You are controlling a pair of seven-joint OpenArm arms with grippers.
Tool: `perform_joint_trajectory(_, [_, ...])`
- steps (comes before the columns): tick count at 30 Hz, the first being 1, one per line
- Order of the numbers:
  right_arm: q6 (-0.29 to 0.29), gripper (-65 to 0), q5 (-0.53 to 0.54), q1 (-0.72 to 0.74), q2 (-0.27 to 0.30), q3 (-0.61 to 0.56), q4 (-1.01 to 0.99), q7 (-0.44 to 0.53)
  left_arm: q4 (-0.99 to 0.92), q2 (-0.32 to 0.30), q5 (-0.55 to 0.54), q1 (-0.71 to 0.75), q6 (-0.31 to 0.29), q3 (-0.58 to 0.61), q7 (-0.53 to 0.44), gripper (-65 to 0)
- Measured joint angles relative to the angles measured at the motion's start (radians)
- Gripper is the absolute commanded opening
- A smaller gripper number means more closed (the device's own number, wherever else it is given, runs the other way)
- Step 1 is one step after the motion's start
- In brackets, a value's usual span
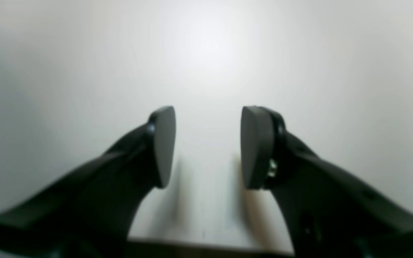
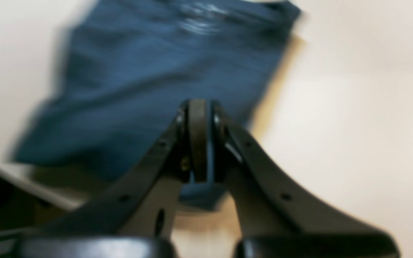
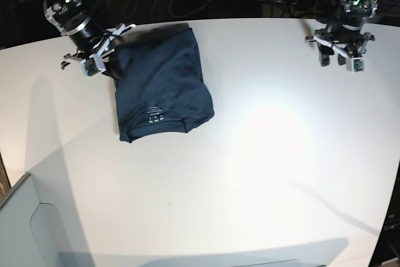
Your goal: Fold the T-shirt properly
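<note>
The T-shirt (image 3: 162,89) is seen on the white tabletop (image 3: 262,154), in the far-left part of it as the base view shows it, close to the far edge. It is already folded into a compact, roughly rectangular packet, whose long axis runs from the far edge toward the near edge. The neck with its small white label (image 3: 154,115) is at the near end.

The right gripper (image 3: 103,54) is in the air near the far-left corner of the packet. In the right wrist view its jaws are pressed together, with no cloth between them, and the T-shirt (image 2: 149,82) lies free on the table below. The garment stretches away from the pincer across the table.

The left gripper (image 3: 340,54) is well apart, near the far-right edge, and its black pads (image 1: 163,147) stand wide with only bare table between them. The right arm is therefore clearly the nearer one.

The fabric looks soft, matt and dark navy, with shallow wrinkles; the edges of the packet are rounded, not sharp. The tabletop is smooth and a little glossy. It is judged that the cloth will slide easily on it.
</note>
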Motion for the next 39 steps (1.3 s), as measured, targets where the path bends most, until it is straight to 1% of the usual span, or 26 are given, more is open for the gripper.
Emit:
perform_joint_trajectory(4, [0.000,-65.0,0.000,0.023,-0.001,0.027,-0.086,-0.012,0.000,-0.003,-0.092,0.032,0.000,-0.055,-0.003,-36.9])
perform_joint_trajectory(8, [0.000,-65.0,0.001,0.013,0.004,0.022,-0.106,-0.007,-0.001,-0.002,-0.118,0.069,0.003,-0.073,-0.003,-36.9])
perform_joint_trajectory(12, [0.000,-65.0,0.003,-0.020,0.000,0.022,-0.112,-0.003,-0.001,0.001,-0.119,0.101,0.003,-0.073,-0.003,-36.9])
perform_joint_trajectory(16, [0.000,-65.0,0.003,-0.040,-0.003,0.019,-0.114,-0.003,-0.002,0.029,-0.114,0.121,0.003,-0.074,0.002,-36.9])
perform_joint_trajectory(19, [0.000,-65.0,0.003,-0.040,0.003,-0.018,-0.135,-0.001,-0.001,0.034,-0.119,0.144,0.004,-0.074,-0.003,-36.9])
perform_joint_trajectory(22, [0.000,-65.0,0.004,-0.048,0.003,-0.029,-0.151,0.002,-0.001,0.061,-0.119,0.151,0.003,-0.075,-0.002,-36.9])
perform_joint_trajectory(27, [0.000,-65.0,0.004,-0.072,0.000,-0.029,-0.151,0.001,-0.001,0.070,-0.118,0.182,0.004,-0.075,-0.003,-37.0])
perform_joint_trajectory(28, [0.000,-65.0,0.004,-0.072,-0.001,-0.026,-0.150,0.001,-0.001,0.079,-0.118,0.188,0.003,-0.075,-0.002,-38.4])
perform_joint_trajectory(30, [0.000,-65.0,0.045,-0.076,-0.001,-0.019,-0.137,-0.009,-0.001,0.087,-0.122,0.205,0.000,-0.075,-0.004,-43.7])
perform_joint_trajectory(32, [0.000,-65.0,0.119,-0.103,0.000,0.013,-0.093,-0.008,-0.001,0.096,-0.117,0.221,0.001,-0.076,-0.005,-51.4])
perform_joint_trajectory(35, [-0.001,-65.0,0.165,-0.146,0.014,0.058,-0.001,-0.003,0.002,0.124,-0.122,0.248,0.000,-0.075,-0.009,-63.9])
perform_joint_trajectory(36, [-0.001,-65.0,0.172,-0.167,0.013,0.063,0.031,-0.004,0.003,0.130,-0.121,0.259,0.000,-0.076,-0.008,-65.0])
perform_joint_trajectory(39, [-0.004,-65.0,0.183,-0.240,0.009,0.066,0.101,-0.004,0.004,0.146,-0.120,0.306,0.000,-0.074,-0.011,-65.0])
